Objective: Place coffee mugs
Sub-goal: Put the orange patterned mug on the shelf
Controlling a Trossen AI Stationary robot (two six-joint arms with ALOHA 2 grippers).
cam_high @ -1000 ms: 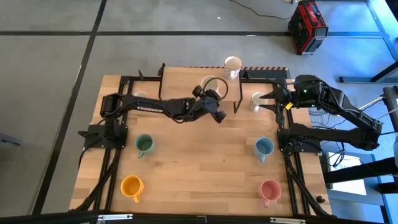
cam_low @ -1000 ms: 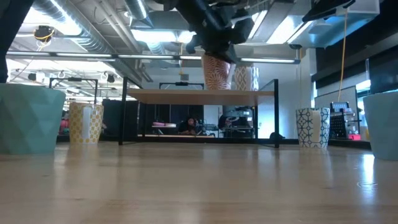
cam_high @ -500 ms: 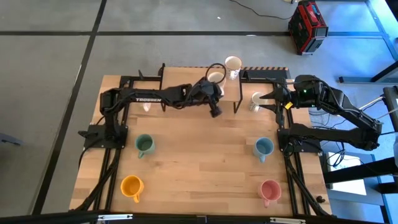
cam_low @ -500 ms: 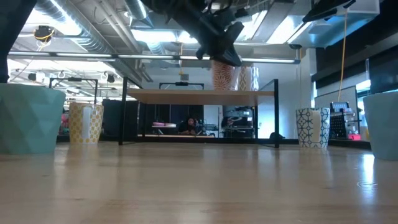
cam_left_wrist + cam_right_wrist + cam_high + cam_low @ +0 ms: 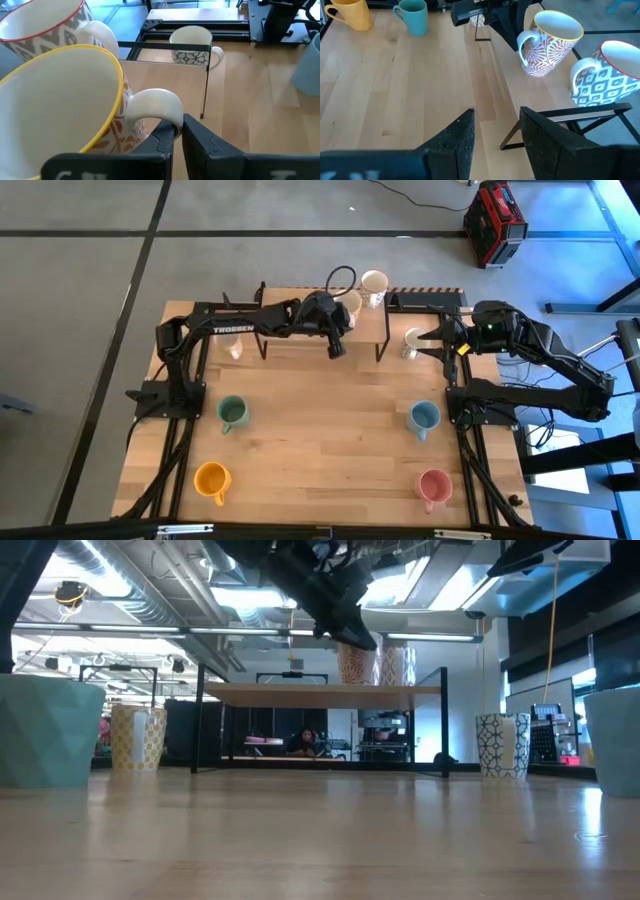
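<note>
My left gripper (image 5: 338,322) reaches over the raised wooden shelf (image 5: 300,340) at the table's far middle. It is shut on a white mug with a yellow rim and orange pattern (image 5: 60,105) (image 5: 549,45). A red-rimmed, grey-patterned white mug (image 5: 606,75) stands right beside it on the shelf. My right gripper (image 5: 495,132) is open and hovers off the shelf's right end, by a blue-patterned white mug (image 5: 412,340) on the table. A fourth white mug (image 5: 137,737) stands left of the shelf. The green (image 5: 233,414), orange (image 5: 211,477), light blue (image 5: 423,418) and pink (image 5: 433,485) mugs stand nearer. My left gripper pinches the yellow-rimmed mug's side handle (image 5: 159,102) between its two fingers (image 5: 165,142), low on the loop. The fingers come from the table's left and near side. The mug is about upright with its base at the shelf top (image 5: 352,683); whether it rests there I cannot tell.
The shelf stands on thin black legs (image 5: 205,82) with open room beneath it. Black arm mounts (image 5: 165,395) (image 5: 480,395) flank the table. A red case (image 5: 494,220) sits on the floor beyond the far edge. Bare wood lies between the coloured mugs.
My left gripper has carried the yellow-rimmed mug toward the table's far edge and slightly right. It went farther back over the shelf top, next to the red-rimmed mug, and stayed shut on the handle. My right arm has kept still.
</note>
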